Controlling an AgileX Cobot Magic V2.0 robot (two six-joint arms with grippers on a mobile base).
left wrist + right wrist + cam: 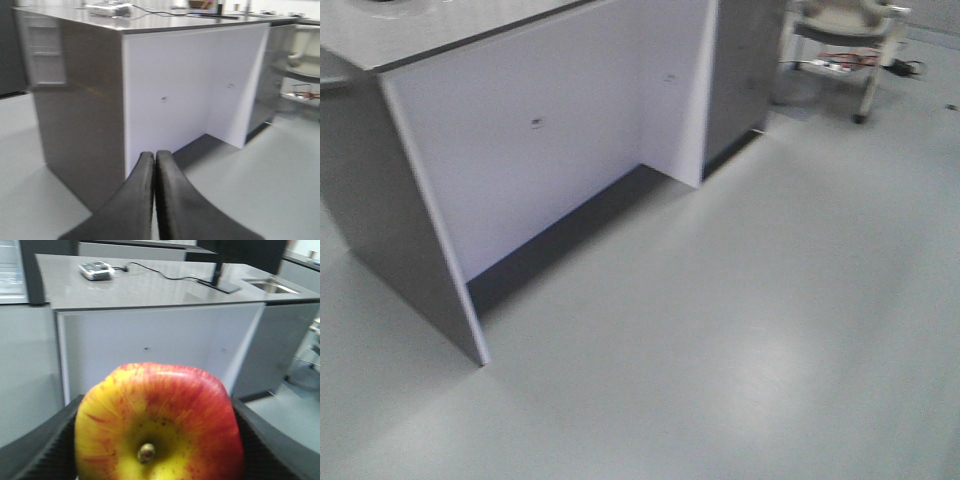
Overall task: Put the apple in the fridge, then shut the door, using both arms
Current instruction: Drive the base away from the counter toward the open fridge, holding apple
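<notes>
Right claw [157,442] clamped on apple [160,415], stem end toward wrist camera. Apple in air, facing bench [150,290] front edge. Left claw [155,159] pressed together, empty. Fridge not clearly in view. You: grip firm without bruising, swing toward fridge slowly, apple level. Save left claw for door.

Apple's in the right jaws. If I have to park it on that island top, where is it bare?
The countertop is bare along its near edge and across the middle, bordered by the small device at back left and the black stand base at right. Crowded: the cable runs between those two, and the sink takes the far right corner.
</notes>
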